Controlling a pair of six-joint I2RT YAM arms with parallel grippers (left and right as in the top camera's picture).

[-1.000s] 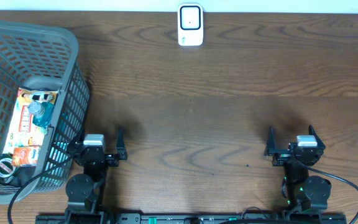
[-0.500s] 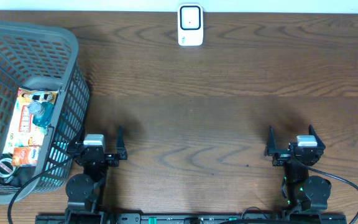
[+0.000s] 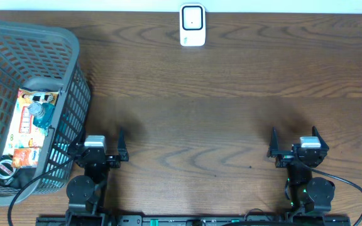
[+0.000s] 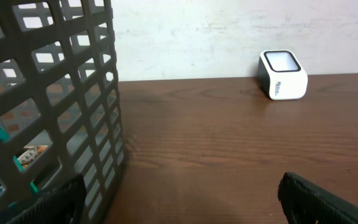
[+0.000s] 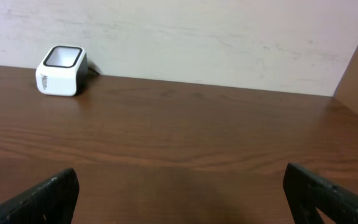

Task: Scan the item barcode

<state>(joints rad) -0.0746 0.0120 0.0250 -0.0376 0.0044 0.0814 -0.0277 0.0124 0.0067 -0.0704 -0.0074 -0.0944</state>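
— Noting surroundings: dark brown wood-grain worktop [image 3: 231,107], grey plastic lattice basket [image 3: 74,56] at the left edge, white boxy barcode scanner [image 3: 192,25] at the far edge, centre. What stands in the way?

— The basket's right wall sits just beside the left jaws; in the left wrist view its lattice fills the left half. From either arm to the scanner the worktop shows plain wood grain.

— Items to scan?

— All on the basket floor. A colourful flat printed packet [image 3: 29,116] has a small teal-and-clear bottle [image 3: 41,113] lying on it. A small orange carton [image 3: 25,157] lies nearer, and a round metal-lidded tin [image 3: 4,168] sits at the near-left corner. Barcodes too small to make out.

— Jaws?

— Left jaws released, spread wide, holding nothing. Right jaws the same, at the near-right of the worktop, well apart from basket and scanner.

— Change against a second ago?

— None found: arms, basket, contents and scanner are all in the same places.

— Materials?

— Basket: matte moulded plastic, rectangular openings, rounded rim. Scanner: glossy white shell, rounded corners, dark-edged window. Worktop: satin finish, wavy grain. Pale rough wall [image 5: 197,37] behind.
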